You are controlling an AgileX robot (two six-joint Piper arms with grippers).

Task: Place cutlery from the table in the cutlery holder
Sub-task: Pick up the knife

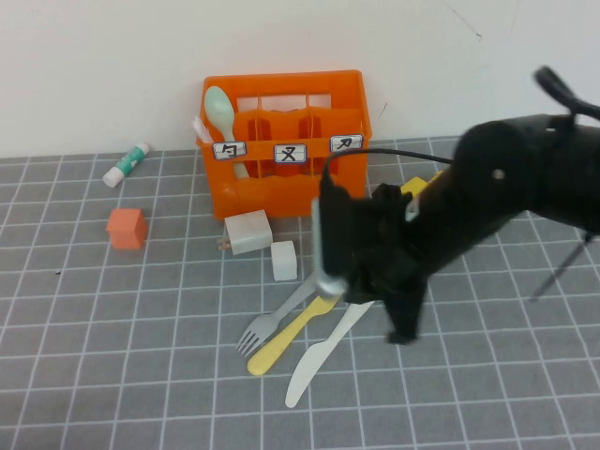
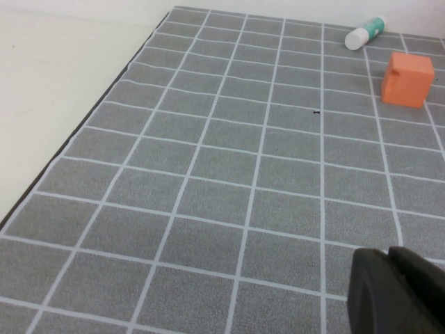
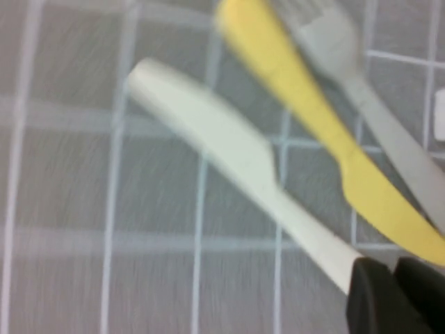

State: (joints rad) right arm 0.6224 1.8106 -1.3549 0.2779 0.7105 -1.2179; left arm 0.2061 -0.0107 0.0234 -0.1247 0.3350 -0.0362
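Showing: grey gridded table (image 1: 84, 375) with three cutlery pieces lying fanned out in front of the cutlery holder (image 1: 281, 192).
Cutlery holder: bright orange slotted crate at the back by the wall; a pale green spoon (image 1: 221, 111) stands in its left compartment.
Labels: three white tags (image 1: 290, 153) on the crate front, each with one black character, from left to right 勺, 叉, 刀.
Cutlery: grey fork (image 1: 270, 324), yellow knife (image 1: 286, 343) and white knife (image 1: 319, 358) side by side, handle ends converging under the right arm.
Right gripper (image 1: 403, 330): low over the handle ends; finger spread cannot be told, nor any grasp.
Left gripper (image 2: 400, 292): above bare table, well apart from the cutlery; finger spread cannot be told.
Other items: orange cube (image 1: 126, 229), white-and-green tube (image 1: 127, 164), two white blocks (image 1: 248, 232).
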